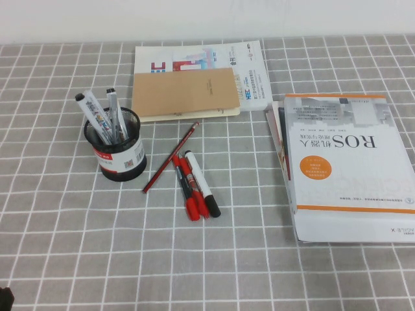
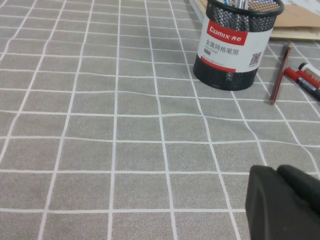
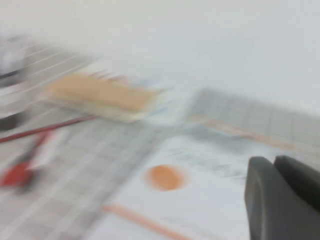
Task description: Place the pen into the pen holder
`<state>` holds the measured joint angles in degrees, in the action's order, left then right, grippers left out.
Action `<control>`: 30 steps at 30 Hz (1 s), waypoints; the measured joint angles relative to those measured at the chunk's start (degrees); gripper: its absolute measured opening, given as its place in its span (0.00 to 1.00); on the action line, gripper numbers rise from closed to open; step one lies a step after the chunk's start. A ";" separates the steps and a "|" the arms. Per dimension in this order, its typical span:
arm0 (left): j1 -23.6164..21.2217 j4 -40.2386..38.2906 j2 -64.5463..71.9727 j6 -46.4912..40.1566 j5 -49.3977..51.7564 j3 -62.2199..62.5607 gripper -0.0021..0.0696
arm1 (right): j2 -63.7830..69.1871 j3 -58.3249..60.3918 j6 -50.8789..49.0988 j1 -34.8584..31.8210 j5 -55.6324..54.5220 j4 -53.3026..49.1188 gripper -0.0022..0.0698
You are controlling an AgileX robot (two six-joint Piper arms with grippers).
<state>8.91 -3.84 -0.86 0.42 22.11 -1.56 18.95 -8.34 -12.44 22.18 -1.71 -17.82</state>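
Observation:
The black wire-mesh pen holder [image 1: 120, 150] with a red-and-white label stands at the left of the table and also shows in the left wrist view [image 2: 234, 47]. A slim grey pen [image 1: 114, 115] stands upright inside it, beside a white black-capped marker [image 1: 93, 111] and another grey pen. My left gripper [image 2: 277, 171] is shut and empty, low over the cloth near the front left corner, well short of the holder. My right gripper [image 3: 274, 161] is shut and empty in front of the large white book; it is out of the high view.
A red pencil [image 1: 172, 157], two red markers [image 1: 187, 191] and a white black-capped marker [image 1: 202, 183] lie right of the holder. A tan notebook [image 1: 185, 92] rests on a white booklet [image 1: 249, 61] at the back. A large white-and-orange book [image 1: 343, 162] lies at the right.

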 joint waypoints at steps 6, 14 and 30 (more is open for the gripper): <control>0.00 0.00 0.00 0.00 0.00 0.00 0.02 | -13.68 6.21 -0.48 -17.84 0.36 0.91 0.01; 0.00 0.00 0.00 0.00 0.00 0.00 0.02 | -17.27 8.97 -1.08 -26.53 1.71 1.52 0.01; 0.00 0.00 0.00 0.00 0.00 0.00 0.02 | -19.37 9.86 2.45 -16.63 14.56 16.24 0.01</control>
<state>8.91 -3.84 -0.86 0.42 22.11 -1.56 -0.42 1.52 -9.99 5.56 12.85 -1.58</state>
